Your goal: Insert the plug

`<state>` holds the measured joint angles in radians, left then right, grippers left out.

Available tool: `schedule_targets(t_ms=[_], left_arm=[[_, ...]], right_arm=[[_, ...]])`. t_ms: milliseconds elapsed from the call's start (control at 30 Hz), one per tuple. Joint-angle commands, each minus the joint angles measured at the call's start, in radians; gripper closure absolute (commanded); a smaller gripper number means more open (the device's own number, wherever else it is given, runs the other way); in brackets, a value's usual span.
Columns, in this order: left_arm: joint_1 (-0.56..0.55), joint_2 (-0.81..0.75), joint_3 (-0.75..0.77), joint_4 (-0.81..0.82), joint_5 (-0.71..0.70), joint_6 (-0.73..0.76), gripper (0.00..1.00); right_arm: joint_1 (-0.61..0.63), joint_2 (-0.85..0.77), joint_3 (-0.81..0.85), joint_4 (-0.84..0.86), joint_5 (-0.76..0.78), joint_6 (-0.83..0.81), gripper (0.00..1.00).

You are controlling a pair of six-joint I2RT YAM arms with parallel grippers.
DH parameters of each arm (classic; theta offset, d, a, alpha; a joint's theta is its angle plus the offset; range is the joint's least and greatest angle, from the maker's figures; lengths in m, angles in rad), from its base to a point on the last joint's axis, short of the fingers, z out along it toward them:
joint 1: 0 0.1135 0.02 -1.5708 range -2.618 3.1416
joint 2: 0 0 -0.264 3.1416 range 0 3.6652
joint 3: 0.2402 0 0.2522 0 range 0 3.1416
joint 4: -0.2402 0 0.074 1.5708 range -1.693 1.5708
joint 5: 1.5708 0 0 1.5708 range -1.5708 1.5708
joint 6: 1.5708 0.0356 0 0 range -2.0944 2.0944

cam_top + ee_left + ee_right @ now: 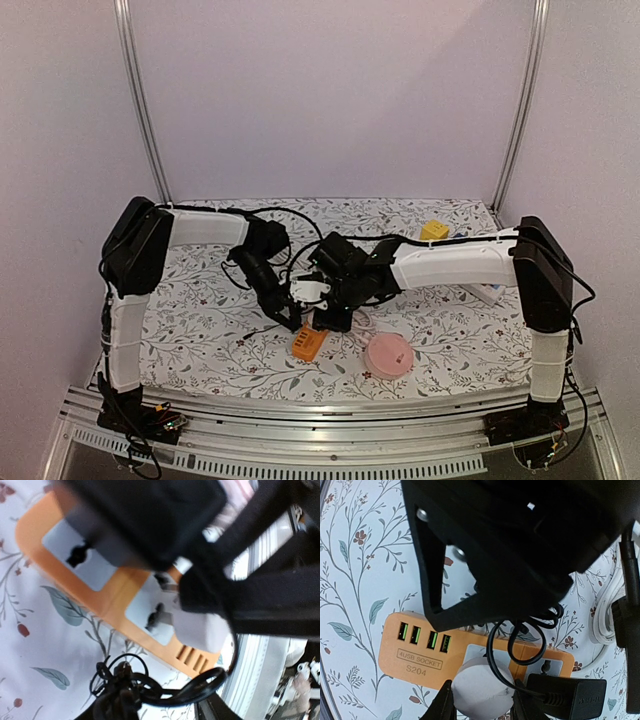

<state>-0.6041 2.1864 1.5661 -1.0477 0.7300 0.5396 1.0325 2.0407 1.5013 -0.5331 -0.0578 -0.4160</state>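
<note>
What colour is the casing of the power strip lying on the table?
Orange. The power strip shows best in the right wrist view.

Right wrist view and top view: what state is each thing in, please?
white plug: gripped, resting at a socket of the strip; whether it is fully in is unclear.
right gripper: shut on the white plug.
orange power strip: lying flat, four USB ports empty.
left gripper: blurred, partly open; whether it is still moving is unclear.
</note>
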Motion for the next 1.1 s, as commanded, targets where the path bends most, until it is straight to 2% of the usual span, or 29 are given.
schedule_targets(t_ms=[0, 233, 433, 667, 900, 967, 1067], left_arm=[[0.031, -0.045, 0.041, -0.152, 0.018, 0.144, 0.48], [0.083, -0.087, 0.02, -0.223, 0.01, 0.221, 0.43], [0.134, -0.12, -0.012, -0.251, 0.012, 0.269, 0.42], [0.155, -0.137, -0.041, -0.249, 0.043, 0.265, 0.41], [0.155, -0.136, -0.032, -0.241, 0.035, 0.24, 0.41], [0.155, -0.138, -0.036, -0.236, 0.033, 0.24, 0.41], [0.155, -0.138, -0.04, -0.226, 0.032, 0.236, 0.41]], right_arm=[[0.025, 0.095, -0.103, -0.257, -0.017, -0.009, 1.0], [0.077, 0.086, -0.114, -0.293, -0.055, -0.102, 1.0], [0.08, 0.045, -0.144, -0.297, -0.095, -0.083, 1.0], [0.093, -0.008, -0.131, -0.302, -0.065, -0.073, 1.0], [0.096, 0.117, 0.08, -0.372, 0.029, -0.094, 1.0], [0.099, 0.154, 0.107, -0.402, 0.102, -0.089, 1.0], [0.101, 0.216, 0.104, -0.431, 0.115, -0.071, 1.0]])
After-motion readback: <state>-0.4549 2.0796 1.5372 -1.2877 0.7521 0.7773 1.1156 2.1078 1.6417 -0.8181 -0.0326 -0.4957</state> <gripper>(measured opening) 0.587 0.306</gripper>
